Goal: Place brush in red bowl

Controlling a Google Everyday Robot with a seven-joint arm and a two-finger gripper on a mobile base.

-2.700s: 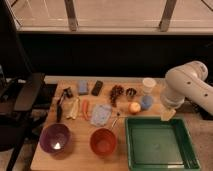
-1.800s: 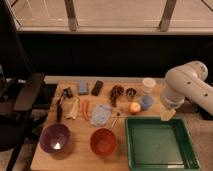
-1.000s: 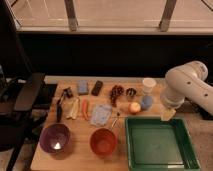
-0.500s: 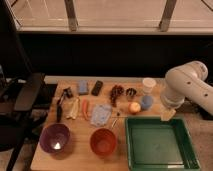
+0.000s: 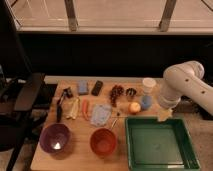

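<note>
"Pale claw (image 5: 165, 115) of yours, where is it hanging?"

"Off the end of my white arm (image 5: 182, 87), at the right of the table (image 5: 80, 152), just over the far edge of the green tray (image 5: 157, 147). It stands wide and holds nothing."

"What has changed in the last moments?"

"Little. My arm has just begun to move left and nothing on the table has shifted. By my reckoning the job has barely begun, and the reach is still to be made."

"And the brush?"

"The brush (image 5: 60, 107) lies flat near the left edge of the table, well apart from my claw. The purple bowl (image 5: 54, 138) sits in front of it."

"The target?"

"The red bowl (image 5: 103, 141) sits at the front edge, between the purple bowl and the green tray, with nothing in it."

"So what comes next?"

"I must cross the width of the table over the clutter in the middle and come down on that slim handle. It lies flat on the wood, so I expect a low pinch, and it could slip or roll."
</note>
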